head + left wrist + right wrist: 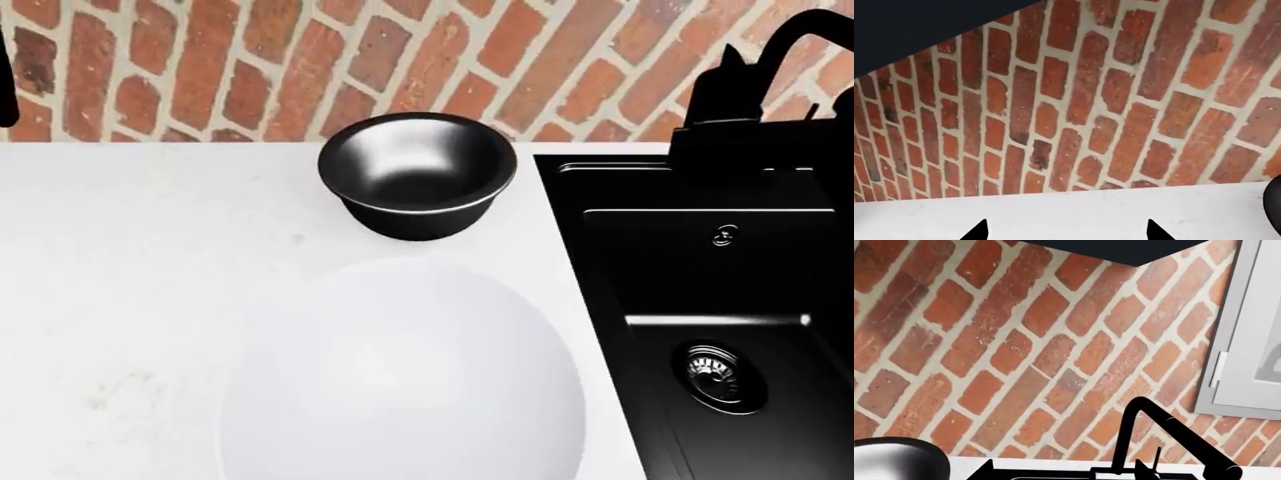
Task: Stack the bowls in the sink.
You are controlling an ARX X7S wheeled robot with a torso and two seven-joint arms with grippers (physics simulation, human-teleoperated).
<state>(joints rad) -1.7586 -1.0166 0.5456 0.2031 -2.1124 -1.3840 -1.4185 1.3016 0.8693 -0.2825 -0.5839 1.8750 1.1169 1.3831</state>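
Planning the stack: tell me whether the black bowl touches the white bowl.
Apart. In the head view, a strip of bare counter separates the black bowl from the white bowl.

A glossy black bowl (pixel 418 175) and a larger white bowl (pixel 403 375) sit on the white counter (pixel 120 270) beside the black sink (pixel 727 330).

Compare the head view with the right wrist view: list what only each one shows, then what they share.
Only the head view shows the white bowl, the sink basin and its drain. Only the right wrist view shows a grey cabinet door. Both show the black bowl, the faucet, the brick wall and the white counter.
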